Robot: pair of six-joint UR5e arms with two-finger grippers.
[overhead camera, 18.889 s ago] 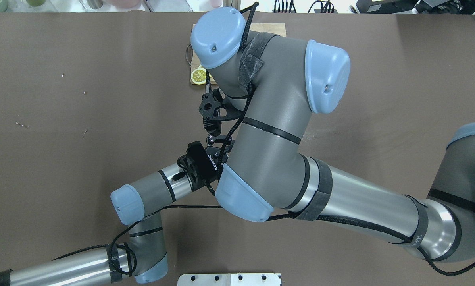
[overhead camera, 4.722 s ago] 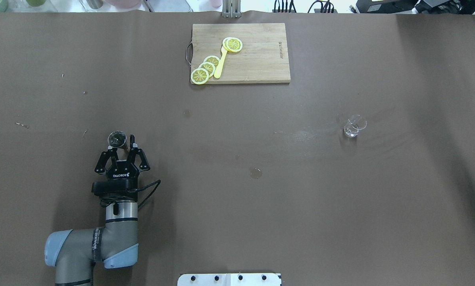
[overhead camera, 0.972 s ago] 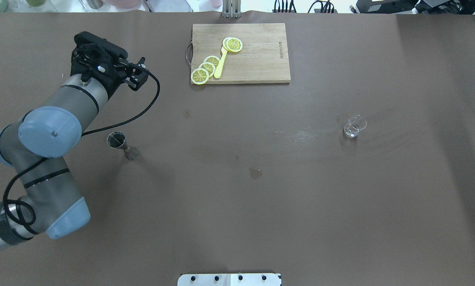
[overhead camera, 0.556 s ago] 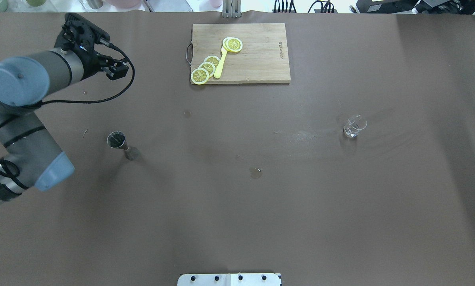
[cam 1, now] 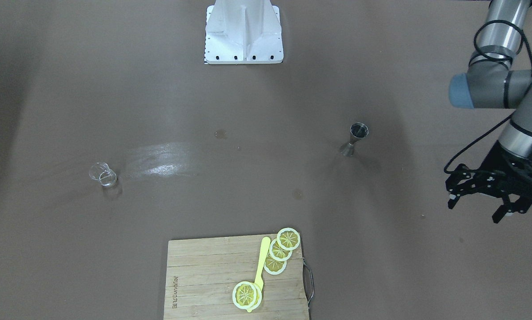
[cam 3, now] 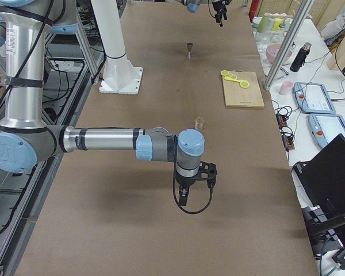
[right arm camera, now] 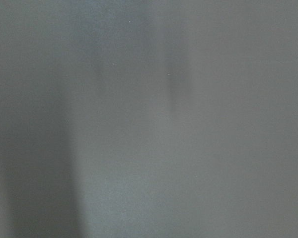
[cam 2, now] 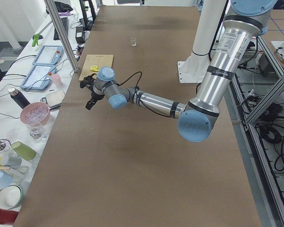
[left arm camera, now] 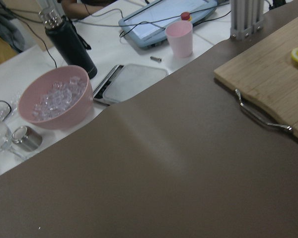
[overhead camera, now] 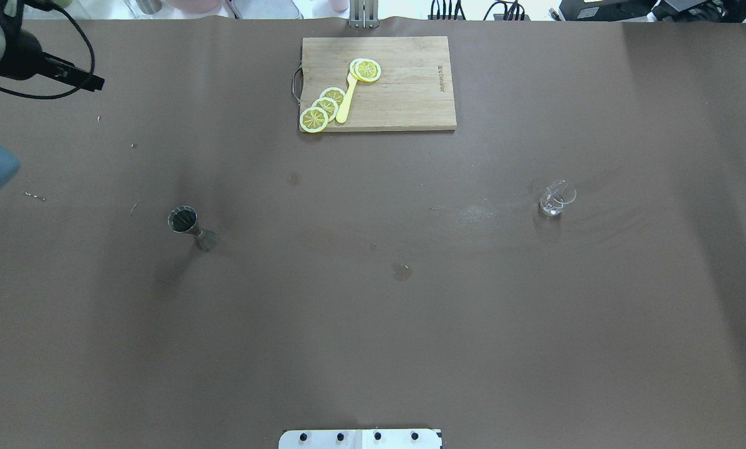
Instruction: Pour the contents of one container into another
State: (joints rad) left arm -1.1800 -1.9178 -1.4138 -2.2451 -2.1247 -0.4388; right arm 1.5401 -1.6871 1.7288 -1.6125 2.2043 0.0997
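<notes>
The clear glass cup (overhead camera: 556, 198) stands upright on the right half of the brown table, also seen in the front view (cam 1: 102, 174). Far from it, on the left half, the steel hourglass jigger (overhead camera: 189, 224) stands upright and alone (cam 1: 356, 138). My left gripper (cam 1: 474, 212) hangs open with nothing between its fingers, well away from the jigger toward the table's far left side. In the overhead view it shows at the top-left corner. My right gripper (cam 3: 184, 194) hovers over bare table short of the cup (cam 3: 199, 122); it is open.
A wooden cutting board (overhead camera: 404, 93) with lemon slices (overhead camera: 323, 106) and a yellow utensil lies at the far middle edge. Off the table's far-left side stand a pink bowl (left arm camera: 54, 96), a pink cup (left arm camera: 180, 38) and a black bottle (left arm camera: 69, 44). The white robot base (cam 1: 243, 31) is at the near edge.
My left arm has swung away from the jigger, up and to the left, almost out of the overhead view. The jigger and the glass cup have stayed where they were.
</notes>
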